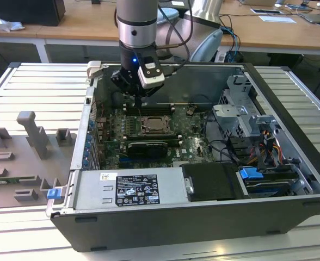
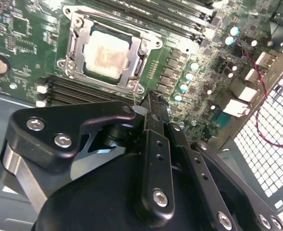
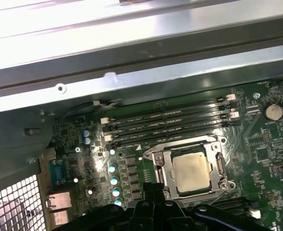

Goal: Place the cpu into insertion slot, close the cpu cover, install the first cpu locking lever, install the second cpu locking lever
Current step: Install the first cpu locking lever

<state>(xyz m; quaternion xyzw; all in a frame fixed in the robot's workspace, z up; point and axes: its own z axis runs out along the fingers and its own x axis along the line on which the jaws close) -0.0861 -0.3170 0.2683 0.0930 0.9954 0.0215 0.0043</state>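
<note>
The cpu (image 2: 105,57) (image 3: 192,172), a silvery-beige square, lies in the insertion slot (image 1: 156,126) on the green motherboard. The cpu cover (image 2: 75,45) (image 3: 163,169), a silver frame, lies flat around it. My gripper (image 2: 151,102) (image 1: 141,100) hovers just off one corner of the socket, over the board, with its dark fingers drawn together. A thin wire lever (image 2: 133,94) rises from that socket corner right at the fingertips; whether they pinch it I cannot tell. In the first wrist view the gripper (image 3: 153,188) sits beside the socket's edge.
Black memory slots (image 3: 170,120) run alongside the socket. A black graphics card (image 1: 147,148) lies in front of the socket, the power supply (image 1: 130,187) nearer still. Drive cages and cables (image 1: 241,117) fill the exterior view's right. The case's wall (image 3: 132,62) is close.
</note>
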